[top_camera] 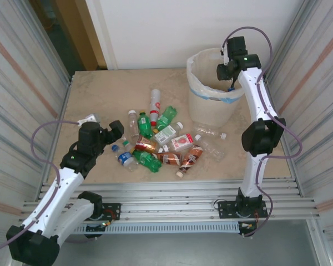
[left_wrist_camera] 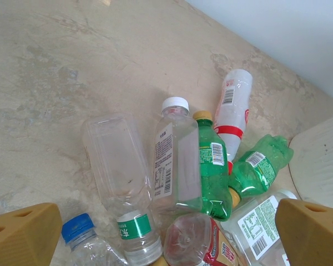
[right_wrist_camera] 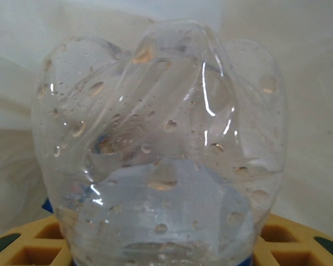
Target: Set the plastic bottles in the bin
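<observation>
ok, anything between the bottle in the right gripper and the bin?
Nothing visible. The right gripper hangs over the mouth of the bin with the clear bottle clamped in it. Beyond the bottle, the wrist view shows the white bag liner.

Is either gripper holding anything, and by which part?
Right gripper holds a clear bottle by its body, lobed base pointing away, above the bin. Left gripper is open and empty.

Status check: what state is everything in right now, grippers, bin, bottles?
bin: upright, bag-lined.
bottle pile: lying loose outside bin.
clear bottle: gripped, wet with droplets.
left gripper: open, above bottle pile.
right gripper: shut on clear bottle, over bin.
</observation>
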You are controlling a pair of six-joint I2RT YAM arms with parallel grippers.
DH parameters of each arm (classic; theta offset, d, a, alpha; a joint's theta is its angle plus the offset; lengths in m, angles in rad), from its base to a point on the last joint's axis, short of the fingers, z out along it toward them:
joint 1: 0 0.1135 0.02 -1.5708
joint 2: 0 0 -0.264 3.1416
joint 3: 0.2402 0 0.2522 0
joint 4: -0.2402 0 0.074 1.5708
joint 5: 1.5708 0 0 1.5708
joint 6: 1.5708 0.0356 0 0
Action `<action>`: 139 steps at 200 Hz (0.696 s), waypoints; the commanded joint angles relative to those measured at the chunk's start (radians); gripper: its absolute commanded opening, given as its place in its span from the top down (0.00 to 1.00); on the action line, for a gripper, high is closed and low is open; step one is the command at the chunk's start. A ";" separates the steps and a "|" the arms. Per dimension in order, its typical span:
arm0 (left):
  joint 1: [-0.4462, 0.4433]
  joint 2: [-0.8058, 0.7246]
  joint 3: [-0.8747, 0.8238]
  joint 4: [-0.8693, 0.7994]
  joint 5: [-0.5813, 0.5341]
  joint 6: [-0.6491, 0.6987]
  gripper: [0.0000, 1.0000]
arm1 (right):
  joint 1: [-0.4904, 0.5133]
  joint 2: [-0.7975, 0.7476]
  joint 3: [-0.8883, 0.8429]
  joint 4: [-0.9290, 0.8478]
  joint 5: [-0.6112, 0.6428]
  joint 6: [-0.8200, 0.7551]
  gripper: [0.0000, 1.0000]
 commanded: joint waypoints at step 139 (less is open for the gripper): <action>0.008 -0.036 0.013 -0.035 -0.014 -0.006 0.01 | -0.005 0.074 -0.139 0.077 0.059 -0.031 0.29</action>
